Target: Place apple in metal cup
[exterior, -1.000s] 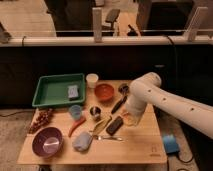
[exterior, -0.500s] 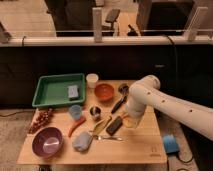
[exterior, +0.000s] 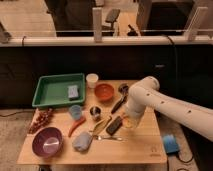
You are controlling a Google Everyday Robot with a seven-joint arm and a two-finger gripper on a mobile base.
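Observation:
The metal cup point(exterior: 95, 112) is small, dark and shiny. It stands upright near the middle of the wooden table point(exterior: 140, 150), right of a light blue cup point(exterior: 75, 111). My gripper point(exterior: 127, 120) is at the end of the white arm point(exterior: 150, 97), low over the table, right of the metal cup and about a cup's width or two from it. A small yellowish round patch at the gripper looks like the apple point(exterior: 128, 122), mostly hidden by the wrist. I cannot tell whether it is gripped or resting on the table.
A green tray point(exterior: 50, 92) with a sponge sits at the back left. Behind the cups are a white cup point(exterior: 92, 80), an orange bowl point(exterior: 104, 91) and a black ladle point(exterior: 121, 97). In front are a red chili point(exterior: 76, 126), a purple bowl point(exterior: 47, 142), a grey cloth point(exterior: 82, 142) and a black bar point(exterior: 114, 126).
The arm has sunk very slightly toward the table. Nothing on the table has moved.

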